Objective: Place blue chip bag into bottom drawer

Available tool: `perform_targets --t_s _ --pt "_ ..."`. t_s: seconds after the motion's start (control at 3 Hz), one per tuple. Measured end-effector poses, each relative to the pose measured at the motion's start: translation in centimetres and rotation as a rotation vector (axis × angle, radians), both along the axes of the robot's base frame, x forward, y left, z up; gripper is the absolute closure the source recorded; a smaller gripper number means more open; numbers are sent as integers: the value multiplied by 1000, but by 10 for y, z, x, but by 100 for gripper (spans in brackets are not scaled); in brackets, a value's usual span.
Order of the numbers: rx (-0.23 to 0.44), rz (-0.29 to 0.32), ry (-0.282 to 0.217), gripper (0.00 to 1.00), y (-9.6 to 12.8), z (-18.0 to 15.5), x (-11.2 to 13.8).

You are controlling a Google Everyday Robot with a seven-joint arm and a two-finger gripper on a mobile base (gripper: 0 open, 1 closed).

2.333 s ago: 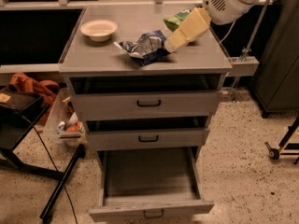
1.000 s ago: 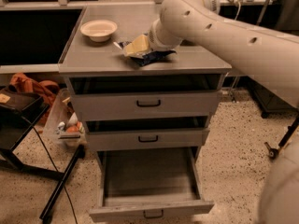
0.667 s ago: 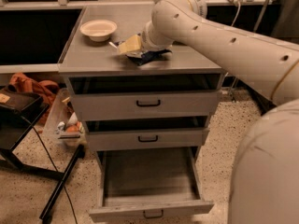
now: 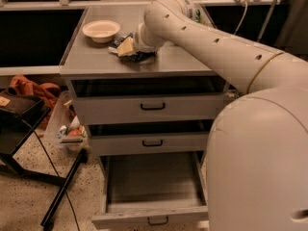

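Blue chip bag (image 4: 140,57): lay on bench (image 4: 192,64) beside bowl (image 4: 101,29), under my pincer (image 4: 126,47), whose grip I could not tell; bottom drawer (image 4: 154,184) stood open to receive it.

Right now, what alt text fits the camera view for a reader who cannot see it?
The robot's gripper sits at the blue chip bag on top of a grey cabinet, beside a white bowl. Below, the bottom drawer is pulled open.

The pale yellow end effector (image 4: 126,47) lies over the dark blue chip bag (image 4: 143,57), at four o'clock from the cream bowl (image 4: 101,30). The counter (image 4: 91,64) and bottom drawer (image 4: 154,186) are grey.
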State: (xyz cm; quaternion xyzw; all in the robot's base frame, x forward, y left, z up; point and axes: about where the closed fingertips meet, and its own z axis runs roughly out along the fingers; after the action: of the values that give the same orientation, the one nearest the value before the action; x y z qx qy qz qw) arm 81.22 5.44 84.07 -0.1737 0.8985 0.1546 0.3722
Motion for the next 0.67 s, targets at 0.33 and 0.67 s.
perform_targets --t_s 0.33,0.67 --pt "-6 7 11 66 5 -2 1" --pt "-6 7 12 89 5 2 1"
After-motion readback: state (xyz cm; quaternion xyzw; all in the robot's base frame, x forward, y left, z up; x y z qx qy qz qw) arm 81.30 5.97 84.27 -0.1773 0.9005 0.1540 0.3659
